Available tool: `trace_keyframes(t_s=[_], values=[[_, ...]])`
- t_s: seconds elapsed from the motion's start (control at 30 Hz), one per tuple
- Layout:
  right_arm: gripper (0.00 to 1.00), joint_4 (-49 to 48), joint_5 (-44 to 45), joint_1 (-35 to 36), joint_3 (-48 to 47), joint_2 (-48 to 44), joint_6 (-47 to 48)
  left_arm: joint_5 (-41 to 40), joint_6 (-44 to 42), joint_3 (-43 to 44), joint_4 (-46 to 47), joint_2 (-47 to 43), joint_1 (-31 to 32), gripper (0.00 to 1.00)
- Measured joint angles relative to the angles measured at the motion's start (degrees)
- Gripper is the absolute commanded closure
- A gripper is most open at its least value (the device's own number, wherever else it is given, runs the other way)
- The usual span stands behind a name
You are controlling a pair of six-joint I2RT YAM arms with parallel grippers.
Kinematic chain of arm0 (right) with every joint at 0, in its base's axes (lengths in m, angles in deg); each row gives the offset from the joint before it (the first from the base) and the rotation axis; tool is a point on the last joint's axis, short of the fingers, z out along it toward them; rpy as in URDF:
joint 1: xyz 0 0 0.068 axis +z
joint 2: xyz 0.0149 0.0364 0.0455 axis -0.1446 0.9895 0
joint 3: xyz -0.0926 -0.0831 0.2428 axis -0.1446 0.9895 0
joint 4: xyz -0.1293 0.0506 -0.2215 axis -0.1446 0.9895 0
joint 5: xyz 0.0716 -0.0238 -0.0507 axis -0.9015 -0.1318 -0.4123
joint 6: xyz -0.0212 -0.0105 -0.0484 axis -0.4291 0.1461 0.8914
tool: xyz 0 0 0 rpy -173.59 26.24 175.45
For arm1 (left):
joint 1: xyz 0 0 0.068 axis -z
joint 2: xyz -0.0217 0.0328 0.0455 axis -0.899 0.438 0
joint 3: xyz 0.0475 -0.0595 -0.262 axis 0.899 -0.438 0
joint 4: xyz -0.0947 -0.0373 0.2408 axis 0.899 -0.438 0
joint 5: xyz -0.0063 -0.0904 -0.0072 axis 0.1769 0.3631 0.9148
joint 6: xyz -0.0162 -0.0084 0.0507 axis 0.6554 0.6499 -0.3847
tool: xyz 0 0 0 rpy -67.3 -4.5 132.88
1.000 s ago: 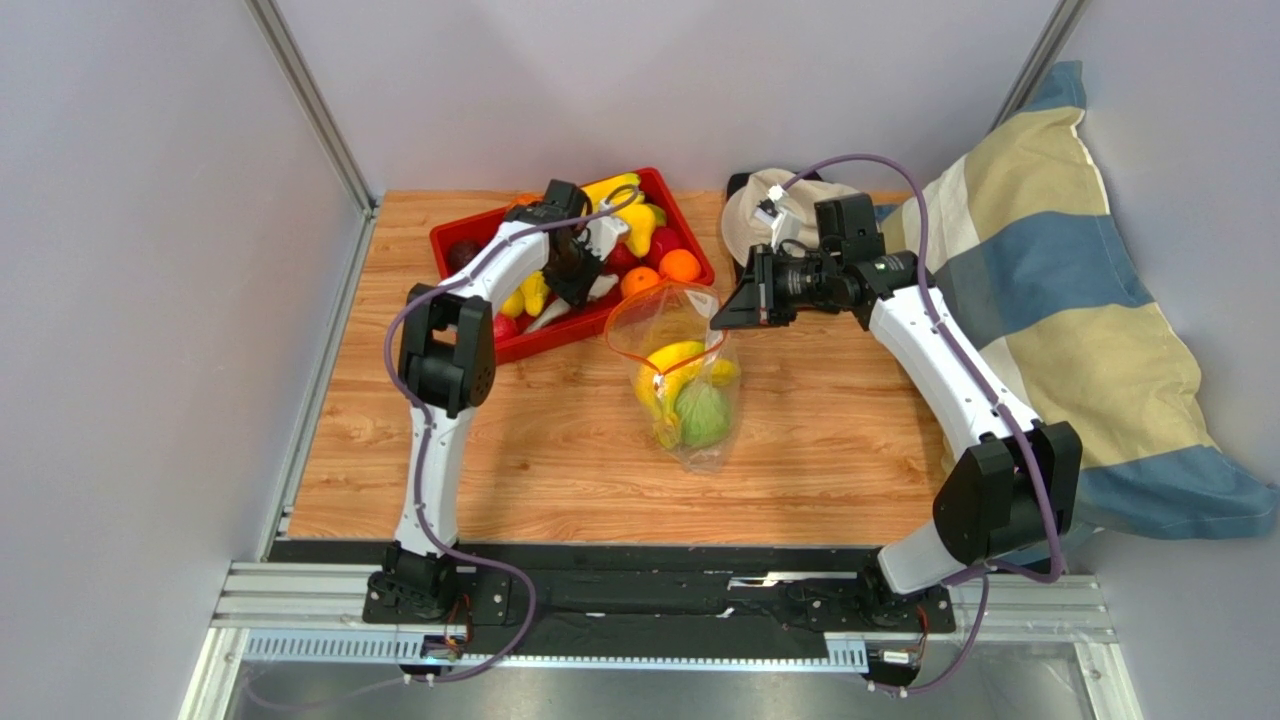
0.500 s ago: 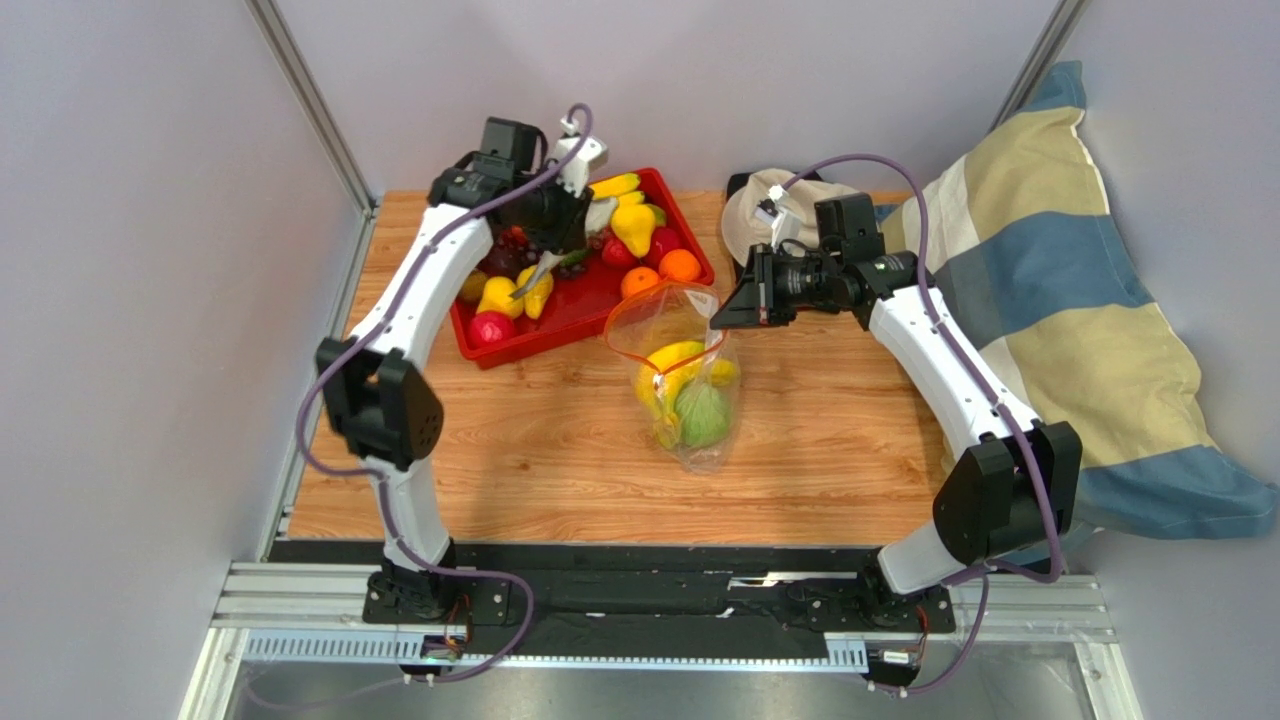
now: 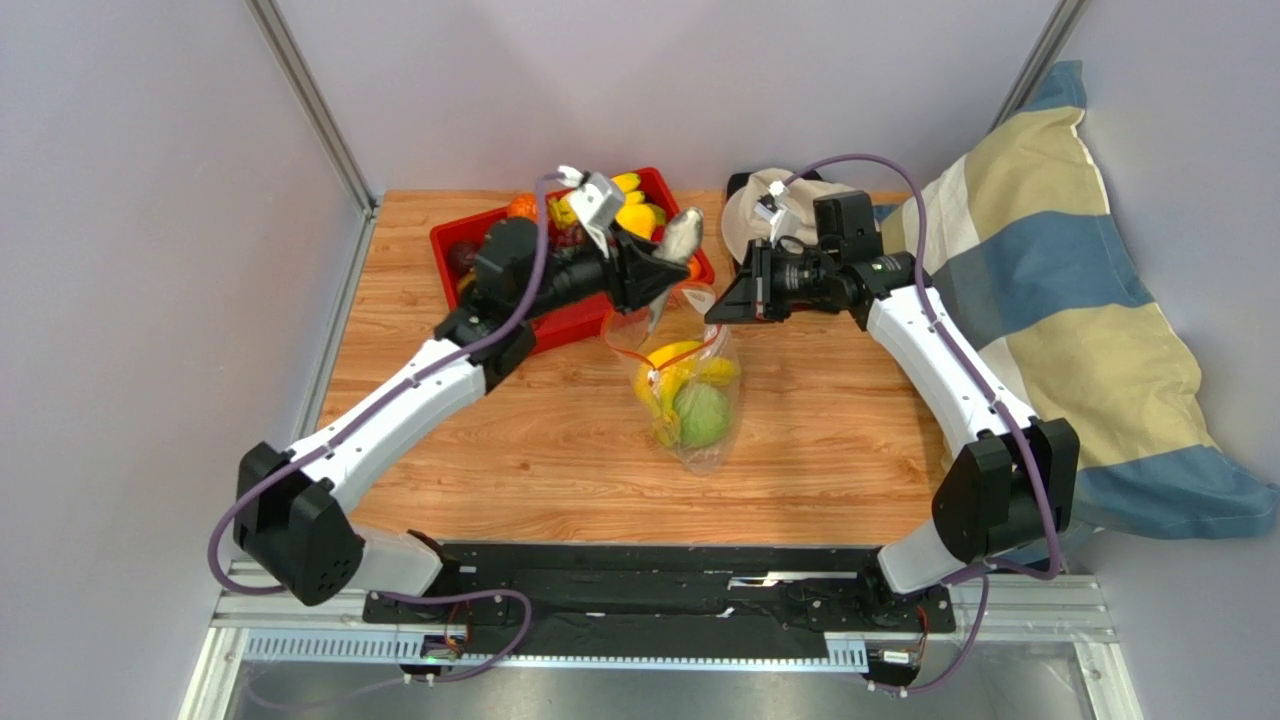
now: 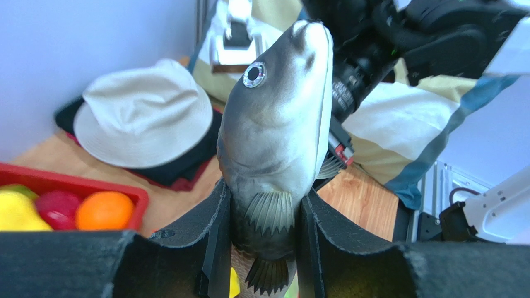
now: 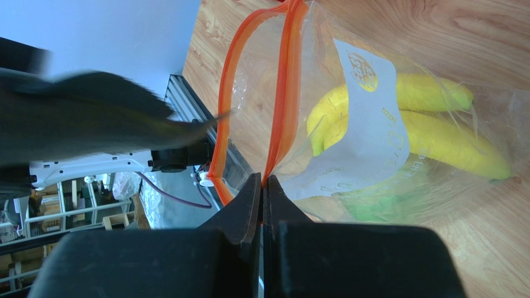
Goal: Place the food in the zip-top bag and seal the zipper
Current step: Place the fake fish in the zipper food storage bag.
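Observation:
My left gripper [image 3: 655, 282] is shut on a grey toy fish [image 3: 682, 236], head up, held just above the open mouth of the clear zip-top bag [image 3: 684, 375]. The fish fills the left wrist view [image 4: 277, 143], clamped between both black fingers [image 4: 214, 239]. My right gripper [image 3: 732, 306] is shut on the bag's orange-red zipper strip [image 5: 287, 87] and holds one lip up, keeping the mouth open. The white slider tab [image 5: 206, 182] sits at the strip's end. Yellow bananas [image 5: 410, 121] and a green ball [image 3: 700, 413] lie inside the bag.
The red tray [image 3: 455, 240] at the back left holds several more toy fruits, among them an orange [image 4: 104, 210]. A white hat [image 4: 146, 121] lies behind the bag. A striped pillow [image 3: 1074, 300] fills the right side.
My left arm has swung from the red tray to the right, carrying the fish over to the bag's mouth. My right gripper has kept its hold on the zipper strip.

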Motion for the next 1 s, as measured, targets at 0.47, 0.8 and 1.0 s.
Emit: trace_keyframes(t_s=[0.47,0.8,1.0], values=[[1.00,-2.27,-0.61,0.26,6.51,-2.05,-2.32,-14.01,6.80,-19.15,7.74,0.26,6.95,0.89],[1.00,-2.84,-0.28,1.36,8.63,-4.68,-2.47,-14.75,16.52,-13.70,-8.44,1.84,6.95,0.86],[1.00,-2.89,0.07,1.95,8.68,-5.42,-2.03,-16.02,21.24,-9.77,-17.05,5.97,6.93,0.80]])
